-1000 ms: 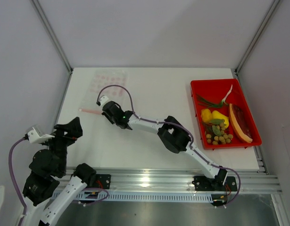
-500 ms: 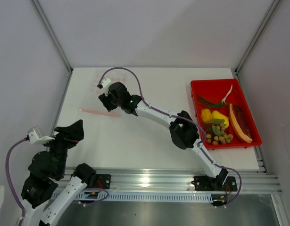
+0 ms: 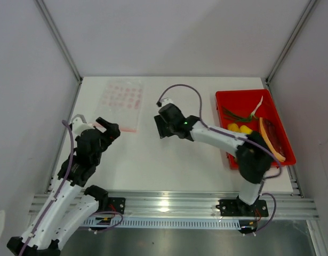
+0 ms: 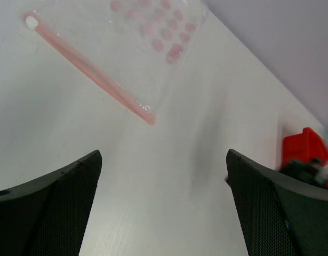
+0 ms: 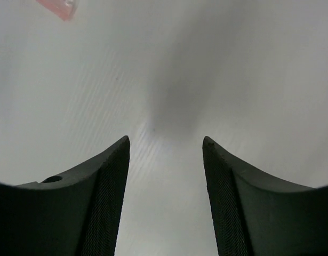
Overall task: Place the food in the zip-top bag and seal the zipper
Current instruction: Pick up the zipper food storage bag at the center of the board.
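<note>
The zip-top bag (image 3: 121, 96) lies flat at the table's back left, clear with pinkish-red dots. Its zipper (image 3: 125, 128) runs along the near edge. In the left wrist view the bag (image 4: 153, 32) and the zipper (image 4: 94, 74) lie ahead of my left gripper (image 4: 164, 165), open and empty. From above, the left gripper (image 3: 109, 129) hovers at the zipper's left end. My right gripper (image 3: 159, 127) stands open and empty over bare table to the right of the bag. In its own view the right gripper (image 5: 165, 141) has one zipper end (image 5: 60, 8) at top left. The food (image 3: 239, 128) stays in the tray.
The red tray (image 3: 228, 98) sits at the right edge of the table, and my right forearm and elbow (image 3: 253, 157) cover its near part. A yellow pepper, a green onion (image 3: 239, 114) and a melon slice (image 3: 271, 140) show in it. Enclosure walls stand on three sides.
The right gripper has opened and swung right, away from the bag. The left arm has reached forward from the near left corner to the zipper's left end.
</note>
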You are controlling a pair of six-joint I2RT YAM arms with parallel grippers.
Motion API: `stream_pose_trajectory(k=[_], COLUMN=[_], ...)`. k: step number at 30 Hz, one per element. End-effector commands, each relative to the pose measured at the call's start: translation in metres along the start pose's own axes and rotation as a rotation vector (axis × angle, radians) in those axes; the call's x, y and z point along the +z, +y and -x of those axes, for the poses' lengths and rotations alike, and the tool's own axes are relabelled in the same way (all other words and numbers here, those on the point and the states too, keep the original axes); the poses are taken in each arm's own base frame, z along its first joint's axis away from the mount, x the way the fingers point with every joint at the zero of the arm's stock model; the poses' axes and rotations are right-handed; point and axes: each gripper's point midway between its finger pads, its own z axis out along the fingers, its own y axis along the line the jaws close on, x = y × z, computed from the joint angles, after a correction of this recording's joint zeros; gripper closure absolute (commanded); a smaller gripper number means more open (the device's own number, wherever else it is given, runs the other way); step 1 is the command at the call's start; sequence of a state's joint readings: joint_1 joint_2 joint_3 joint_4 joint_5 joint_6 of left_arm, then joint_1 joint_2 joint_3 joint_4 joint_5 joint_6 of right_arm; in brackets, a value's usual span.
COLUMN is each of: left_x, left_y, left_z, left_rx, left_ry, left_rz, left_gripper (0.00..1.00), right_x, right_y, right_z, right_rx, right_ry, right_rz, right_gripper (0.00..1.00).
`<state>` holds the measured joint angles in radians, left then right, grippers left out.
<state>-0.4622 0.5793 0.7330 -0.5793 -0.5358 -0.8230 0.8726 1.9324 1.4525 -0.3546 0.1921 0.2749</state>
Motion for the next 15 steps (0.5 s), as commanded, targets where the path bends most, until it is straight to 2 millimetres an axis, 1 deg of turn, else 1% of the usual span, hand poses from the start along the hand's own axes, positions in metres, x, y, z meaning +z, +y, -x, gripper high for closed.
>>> stream_pose_trajectory(k=[1, 2, 3, 4, 5, 6, 7, 8, 9, 10, 11, 12, 13, 14, 15], left_x=[0.023, 0.031, 0.039, 0.045, 0.058, 0.063, 0.069, 0.078, 0.085, 0.087, 0.096, 0.102, 0.105, 0.111, 0.114], left_y=[-0.023, -0.021, -0.014, -0.010, 0.001, 0.000, 0.007, 0.011, 0.021, 0.015, 0.026, 0.026, 0.025, 0.033, 0.037], left_z=[0.004, 0.002, 0.002, 0.001, -0.004, -0.006, -0.014, -0.012, -0.028, -0.020, -0.027, -0.027, -0.031, -0.041, -0.044], left_rx=[-0.200, -0.246, -0.263, -0.272, -0.289, -0.297, -0.315, -0.344, -0.372, -0.395, -0.425, -0.455, -0.499, -0.519, -0.535], left_ry=[0.020, 0.035, 0.051, 0.064, 0.081, 0.090, 0.103, 0.087, 0.124, 0.107, 0.114, 0.099, 0.117, 0.133, 0.132], left_rz=[-0.115, -0.106, -0.078, -0.050, 0.003, -0.007, 0.010, 0.018, 0.043, 0.010, 0.030, 0.007, -0.007, 0.017, 0.032], left_gripper=[0.00, 0.01, 0.00, 0.01, 0.00, 0.01, 0.01, 0.03, 0.05, 0.05, 0.06, 0.07, 0.08, 0.08, 0.08], right_x=[-0.093, -0.105, -0.137, -0.144, -0.155, -0.165, -0.187, -0.192, -0.204, -0.211, -0.214, -0.218, -0.225, -0.228, -0.231], right_y=[-0.019, -0.028, -0.032, -0.039, -0.041, -0.043, -0.043, -0.045, -0.046, -0.046, -0.047, -0.048, -0.050, -0.051, -0.053], right_z=[0.040, 0.037, 0.045, 0.032, 0.030, 0.029, 0.032, 0.026, 0.022, 0.024, 0.019, 0.018, 0.015, 0.013, 0.011], right_rx=[0.126, 0.142, 0.164, 0.164, 0.174, 0.181, 0.195, 0.196, 0.202, 0.206, 0.205, 0.205, 0.209, 0.212, 0.212], right_ry=[-0.199, -0.205, -0.268, -0.259, -0.275, -0.291, -0.331, -0.332, -0.347, -0.361, -0.358, -0.361, -0.365, -0.364, -0.363], right_rz=[-0.016, -0.018, 0.000, -0.006, 0.001, 0.011, 0.046, 0.051, 0.071, 0.082, 0.085, 0.090, 0.092, 0.091, 0.089], right_gripper=[0.41, 0.41, 0.41, 0.41, 0.41, 0.41, 0.41, 0.41, 0.41, 0.41, 0.42, 0.42, 0.42, 0.42, 0.42])
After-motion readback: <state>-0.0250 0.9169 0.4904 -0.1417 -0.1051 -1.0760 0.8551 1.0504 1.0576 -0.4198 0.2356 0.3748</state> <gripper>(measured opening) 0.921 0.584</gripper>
